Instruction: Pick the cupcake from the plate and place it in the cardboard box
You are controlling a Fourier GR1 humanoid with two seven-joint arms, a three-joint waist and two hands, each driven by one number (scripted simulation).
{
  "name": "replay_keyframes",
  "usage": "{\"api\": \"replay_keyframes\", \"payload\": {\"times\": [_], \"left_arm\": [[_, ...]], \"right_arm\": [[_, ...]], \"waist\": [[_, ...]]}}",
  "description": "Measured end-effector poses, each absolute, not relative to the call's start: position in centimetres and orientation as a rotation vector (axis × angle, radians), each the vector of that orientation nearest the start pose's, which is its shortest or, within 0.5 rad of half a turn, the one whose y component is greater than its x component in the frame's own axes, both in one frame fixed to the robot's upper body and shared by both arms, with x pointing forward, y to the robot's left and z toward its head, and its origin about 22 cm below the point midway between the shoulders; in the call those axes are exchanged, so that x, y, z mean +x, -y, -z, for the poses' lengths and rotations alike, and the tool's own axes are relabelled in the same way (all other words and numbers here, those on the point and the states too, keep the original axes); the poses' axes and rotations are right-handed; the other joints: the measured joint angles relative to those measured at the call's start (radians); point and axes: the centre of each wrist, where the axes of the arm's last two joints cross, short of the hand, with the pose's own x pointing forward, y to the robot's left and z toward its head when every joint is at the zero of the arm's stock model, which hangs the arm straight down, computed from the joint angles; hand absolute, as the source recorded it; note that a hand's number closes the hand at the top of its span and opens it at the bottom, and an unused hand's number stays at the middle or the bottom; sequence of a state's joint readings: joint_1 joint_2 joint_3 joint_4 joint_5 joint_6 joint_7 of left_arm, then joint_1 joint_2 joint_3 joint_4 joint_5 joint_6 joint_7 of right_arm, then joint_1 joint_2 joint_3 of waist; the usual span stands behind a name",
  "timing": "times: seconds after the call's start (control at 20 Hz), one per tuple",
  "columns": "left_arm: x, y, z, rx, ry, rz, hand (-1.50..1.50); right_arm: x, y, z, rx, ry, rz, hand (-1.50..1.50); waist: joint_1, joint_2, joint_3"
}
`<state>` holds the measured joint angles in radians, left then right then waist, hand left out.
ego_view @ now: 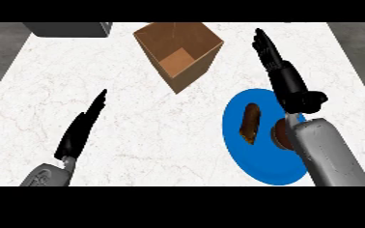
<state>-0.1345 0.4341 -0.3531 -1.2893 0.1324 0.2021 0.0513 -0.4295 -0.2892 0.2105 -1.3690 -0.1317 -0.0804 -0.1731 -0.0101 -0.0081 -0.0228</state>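
- Nearest, the right forearm comes in from the lower edge and lies over the right part of the blue plate, hiding some of it.
- Just under the wrist a small round brown thing shows, mostly covered by the arm; it looks to be the cupcake.
- Left of the wrist, on the plate, lies another thing: a brown oblong, its long axis running near-to-far with a slight lean.
- The right hand stretches beyond the plate's far rim, fingers straight and together, thumb out to the right. It is open and holds nothing; the cupcake is behind it, nearer the robot and mostly under the arm.
- The left hand rests far to the left on the desk, fingers straight, holding nothing.
- Farthest, left of the right fingertips, the box stands open-topped, turned corner-on.
- Risks, as I judge them: the hand has overshot and must pull back, so the forearm could sweep the cupcake or nudge the plate; the box's angled rim could catch the cupcake on release.
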Motion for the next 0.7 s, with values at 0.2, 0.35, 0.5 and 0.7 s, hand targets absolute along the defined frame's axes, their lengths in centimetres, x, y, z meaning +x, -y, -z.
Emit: {"api": "replay_keyframes", "payload": {"times": [0.2, 0.35, 0.5, 0.7], "left_arm": [[25.9, -28.1, 1.6, 0.216, 1.354, 0.236, 0.00], [26.0, -29.2, 0.2, 0.199, 1.401, 0.102, 0.00], [25.7, -30.0, -0.6, 0.167, 1.408, 0.012, 0.00], [25.0, -31.6, -2.2, 0.123, 1.423, -0.045, 0.00]], "right_arm": [[31.5, 25.5, -7.5, -0.069, 1.848, -0.227, -1.50], [29.9, 30.9, -6.8, -0.295, 1.755, -0.114, -1.50], [27.9, 34.7, -6.6, -0.558, 1.795, 0.071, -1.50], [23.3, 35.2, -6.1, -0.694, 1.914, 0.098, -1.50]], "waist": [[-0.008, -0.003, 0.014], [-0.030, -0.011, 0.016], [-0.046, -0.015, 0.020], [-0.038, -0.012, 0.022]]}}
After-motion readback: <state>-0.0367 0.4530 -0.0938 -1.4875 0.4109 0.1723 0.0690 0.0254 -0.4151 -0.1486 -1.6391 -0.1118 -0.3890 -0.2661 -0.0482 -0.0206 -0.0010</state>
